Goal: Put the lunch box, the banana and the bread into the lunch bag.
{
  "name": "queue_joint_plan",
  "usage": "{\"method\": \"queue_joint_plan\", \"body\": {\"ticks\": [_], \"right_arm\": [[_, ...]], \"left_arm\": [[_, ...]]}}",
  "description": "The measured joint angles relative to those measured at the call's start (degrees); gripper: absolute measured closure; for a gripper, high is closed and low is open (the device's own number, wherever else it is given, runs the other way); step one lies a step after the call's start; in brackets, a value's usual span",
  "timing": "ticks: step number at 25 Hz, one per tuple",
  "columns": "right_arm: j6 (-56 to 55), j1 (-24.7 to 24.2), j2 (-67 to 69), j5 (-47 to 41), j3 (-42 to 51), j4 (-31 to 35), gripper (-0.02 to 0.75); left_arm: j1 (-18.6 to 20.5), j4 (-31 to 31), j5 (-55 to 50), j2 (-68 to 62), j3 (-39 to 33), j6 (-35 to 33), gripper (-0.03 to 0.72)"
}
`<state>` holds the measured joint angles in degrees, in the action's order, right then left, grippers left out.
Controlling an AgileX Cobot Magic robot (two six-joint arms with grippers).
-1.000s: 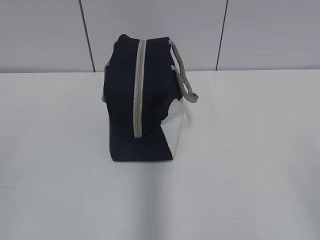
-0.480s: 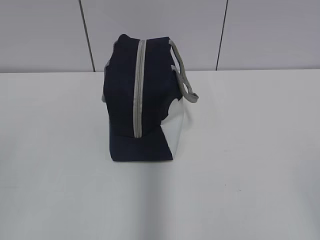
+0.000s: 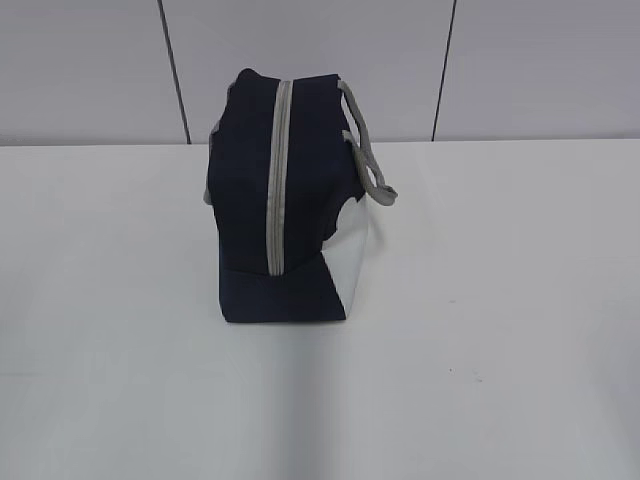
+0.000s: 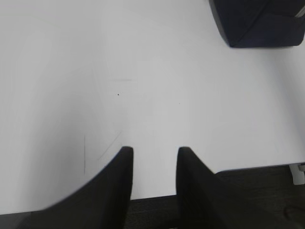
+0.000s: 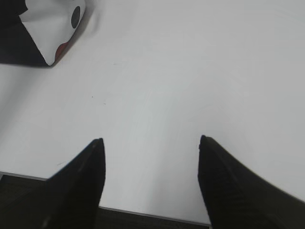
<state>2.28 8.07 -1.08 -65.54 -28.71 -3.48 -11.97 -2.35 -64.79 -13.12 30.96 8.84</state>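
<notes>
The navy-blue lunch bag (image 3: 285, 200) stands upright on the white table (image 3: 500, 300), its grey zipper (image 3: 279, 180) closed along the facing end and its grey handles (image 3: 365, 150) hanging to the right. A corner of it shows in the left wrist view (image 4: 257, 21) and its white panel in the right wrist view (image 5: 52, 24). The lunch box, banana and bread are out of view. My left gripper (image 4: 153, 150) is open and empty over the table's near edge. My right gripper (image 5: 150, 140) is wide open and empty, also over the near edge. Neither gripper shows in the exterior view.
A grey panelled wall (image 3: 320, 60) runs behind the table. The table's front edge (image 4: 248, 167) lies just under both grippers. Bare table surface stretches on both sides of the bag.
</notes>
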Motion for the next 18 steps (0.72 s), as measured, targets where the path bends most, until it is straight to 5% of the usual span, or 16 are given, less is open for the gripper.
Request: {"method": "queue_joint_plan", "body": {"ticks": [18], "right_arm": [[0.0,-0.33,0.0,0.0,0.04,0.0,0.279]], "left_arm": [[2.15,0.07,-0.32,10.3,0.0,0.0,0.452]]}}
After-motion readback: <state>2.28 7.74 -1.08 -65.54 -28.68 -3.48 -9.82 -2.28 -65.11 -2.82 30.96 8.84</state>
